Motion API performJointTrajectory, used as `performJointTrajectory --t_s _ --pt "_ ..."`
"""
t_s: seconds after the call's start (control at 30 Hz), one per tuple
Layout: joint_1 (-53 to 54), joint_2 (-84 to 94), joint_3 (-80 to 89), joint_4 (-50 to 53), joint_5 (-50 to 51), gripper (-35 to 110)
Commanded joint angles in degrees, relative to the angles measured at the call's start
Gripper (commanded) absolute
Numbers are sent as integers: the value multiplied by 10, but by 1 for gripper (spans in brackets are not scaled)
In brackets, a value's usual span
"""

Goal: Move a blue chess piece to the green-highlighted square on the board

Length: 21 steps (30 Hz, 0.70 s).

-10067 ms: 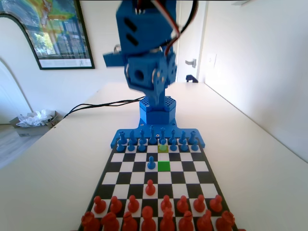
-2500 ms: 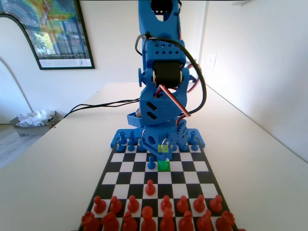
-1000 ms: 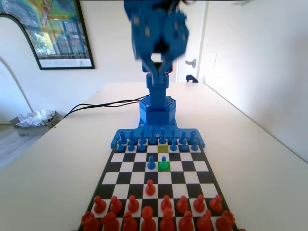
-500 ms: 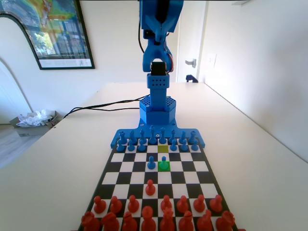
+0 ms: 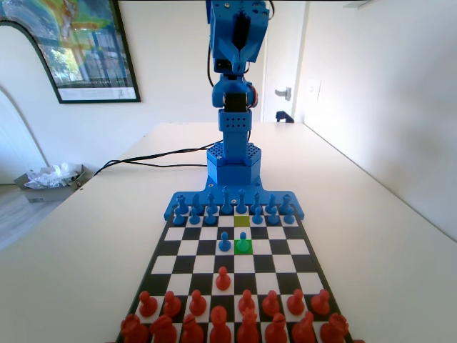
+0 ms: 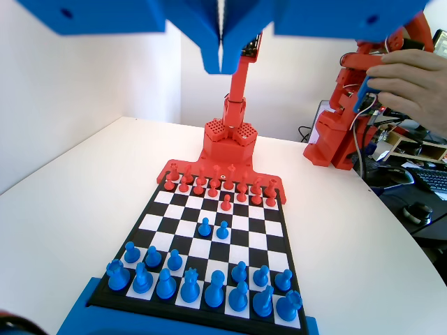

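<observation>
Pawn delivered, arm raised clear.

On the board (image 5: 307, 246) the blue pawn (image 5: 243, 243) stands upright on the green square (image 5: 243, 250), beside another blue pawn (image 5: 224, 241); high above, the claw (image 6: 221, 59) hangs closed and empty, so nothing seems left.

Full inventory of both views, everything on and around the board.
board: one, black-and-white, on the table
green-highlighted square: one, fourth row from the blue arm
yellow-olive square: one, two rows behind the green
blue chess piece: one pawn, on the green square
other advanced blue pawn: one, left neighbour in the fixed view
blue home pieces: six pawns, eight back-row
advanced red pawn: one, mid-board
red home pieces: red, too crowded to count
poster: one, wall
cables: black, on the table
blue arm: raised
fingers: two, blue, together, empty
</observation>
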Motion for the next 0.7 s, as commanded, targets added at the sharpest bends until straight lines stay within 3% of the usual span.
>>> performJointTrajectory --t_s 0.0,0.67 --pt "14 13 4 -10 1 1" --pt "22 13 4 -11 5 3"
